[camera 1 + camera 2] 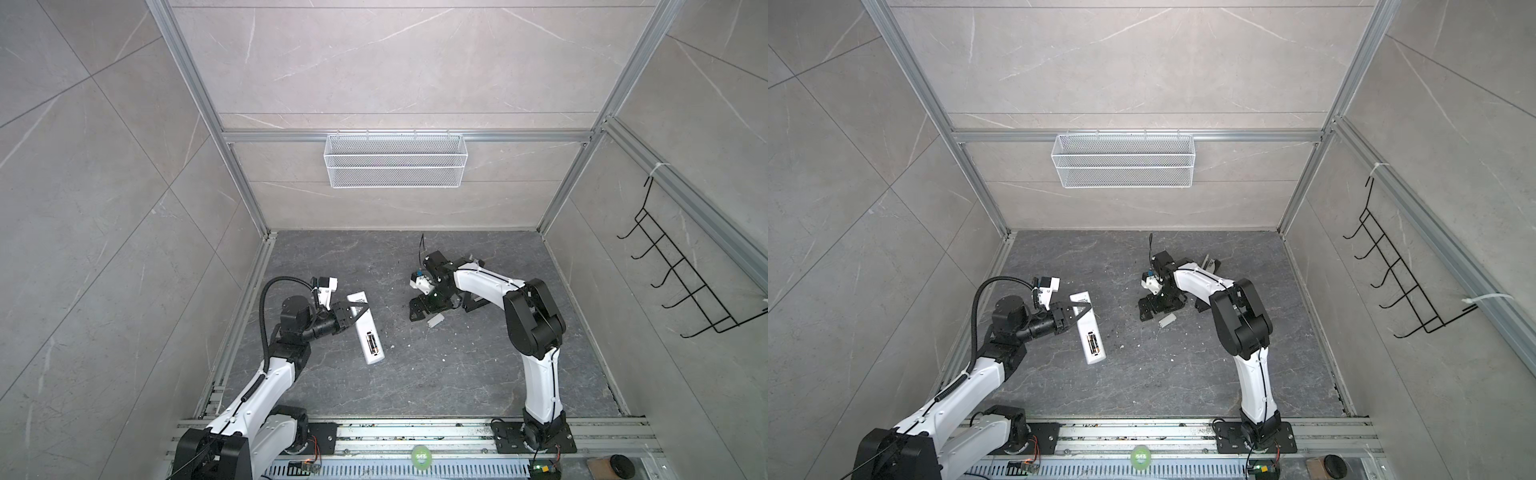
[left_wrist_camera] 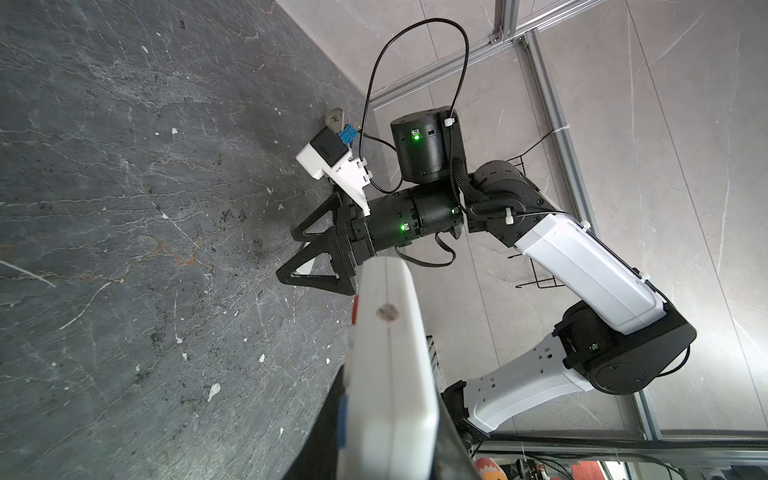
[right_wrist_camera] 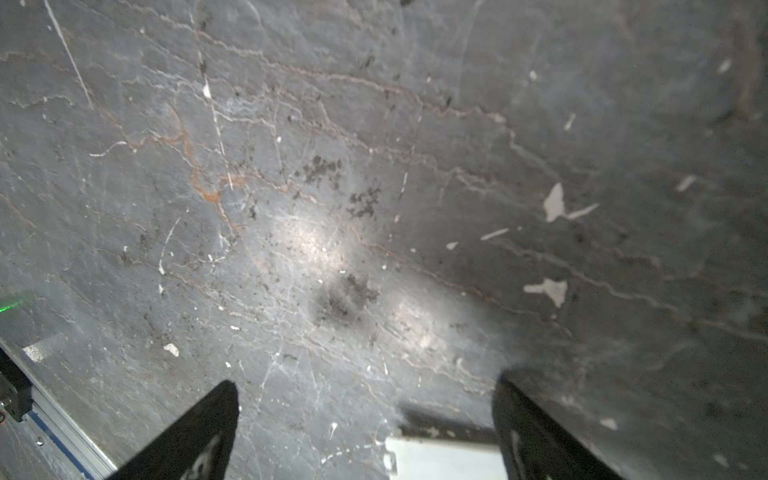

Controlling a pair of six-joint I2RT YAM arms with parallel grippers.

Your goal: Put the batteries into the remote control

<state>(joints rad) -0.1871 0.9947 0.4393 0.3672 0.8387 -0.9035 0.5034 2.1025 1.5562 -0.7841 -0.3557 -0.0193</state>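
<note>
While the left arm [image 1: 266, 382] stretches from the near-left rail and bends at the wrist, its left jaws point rightward over the dark surface [image 1: 457, 374] in both top views. They are clamped on the far half of the remote control [image 1: 365, 332]. The remote control [image 1: 1088, 332] is held slanted, back up, with its compartment open. The two batteries [image 1: 371, 343] sit side by side in it near its nearer end, and the batteries [image 1: 1092, 343] show their brass ends. The right arm [image 1: 536, 365] rises steeply from its base and folds at a high elbow, and its forearm drops leftward. The right jaws point down, spread wide, over a small white battery cover [image 1: 435, 321] well apart from the remote control.

From the left wrist, the remote control [image 2: 390, 374] fills the foreground end-on, pinched between the dark left jaws, with red and blue buttons along one edge. It is held up clear of the surface. Beyond it the right arm [image 2: 582, 266] is folded, its jaws wide and straddling the battery cover [image 2: 304, 264].

From the right wrist, the two black right jaws stand wide apart over the surface [image 3: 332, 208]. The battery cover [image 3: 444, 457] lies between them, close to one jaw, and whether they touch cannot be told.
</note>
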